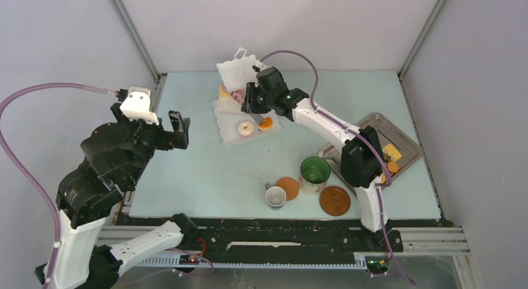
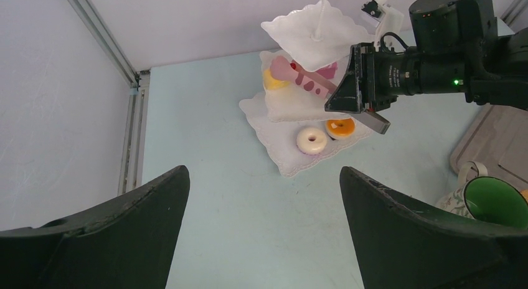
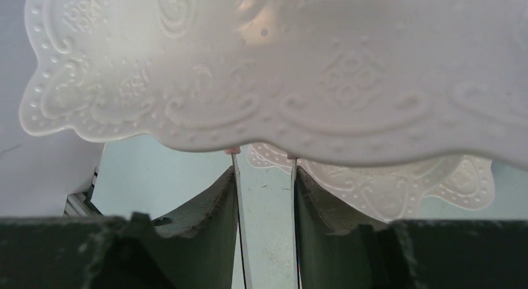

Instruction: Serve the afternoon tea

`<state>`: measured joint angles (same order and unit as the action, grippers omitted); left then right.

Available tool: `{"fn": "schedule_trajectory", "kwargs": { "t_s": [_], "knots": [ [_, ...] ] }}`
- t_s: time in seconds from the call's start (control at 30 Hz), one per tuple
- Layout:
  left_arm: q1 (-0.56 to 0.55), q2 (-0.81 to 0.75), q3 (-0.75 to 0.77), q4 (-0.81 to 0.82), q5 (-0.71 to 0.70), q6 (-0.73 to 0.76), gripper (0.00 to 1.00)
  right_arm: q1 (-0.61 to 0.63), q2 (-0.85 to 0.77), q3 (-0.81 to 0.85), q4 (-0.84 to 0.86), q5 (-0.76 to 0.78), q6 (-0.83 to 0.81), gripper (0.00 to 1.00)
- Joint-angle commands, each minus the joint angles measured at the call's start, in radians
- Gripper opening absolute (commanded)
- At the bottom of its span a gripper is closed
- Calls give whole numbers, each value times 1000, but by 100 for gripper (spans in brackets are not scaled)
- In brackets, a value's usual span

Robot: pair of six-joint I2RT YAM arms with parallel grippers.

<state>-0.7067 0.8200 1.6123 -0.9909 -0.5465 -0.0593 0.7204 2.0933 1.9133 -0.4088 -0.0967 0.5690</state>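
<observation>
Both tongs tips hide behind the stand in right wrist view.

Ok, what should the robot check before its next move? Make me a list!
1. Grip: ok. The right gripper clamps the tongs, both blades between its fingers.
2. Catch: cannot tell whether the tong tips, beside the yellow pastry on the middle tier, hold anything.
3. Is the stand upright: ok.
4. Bottom tier: ok, the doughnut and orange round sit on it.
5. Is the left gripper clear: ok, open, far left of the stand.
6. Is the tray emptied: not ok, pastries lie on it.
</observation>
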Motion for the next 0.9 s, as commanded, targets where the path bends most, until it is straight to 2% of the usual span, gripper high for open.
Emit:
{"fn": "schedule_trajectory", "kwargs": {
  "t_s": [0.0,0.4,0.73,0.87],
  "knots": [
    [-4,15,14,19,12,17,98,-1,2,50,9,22,-12,38],
    [-5,19,18,21,25,12,98,2,-56,11,-24,31,-58,48],
    [-4,19,14,20,31,3,98,-2,-115,-28,-53,42,-61,49],
    [-5,16,9,21,25,3,98,-1,-169,-77,-51,8,-73,44]
  ]
}}
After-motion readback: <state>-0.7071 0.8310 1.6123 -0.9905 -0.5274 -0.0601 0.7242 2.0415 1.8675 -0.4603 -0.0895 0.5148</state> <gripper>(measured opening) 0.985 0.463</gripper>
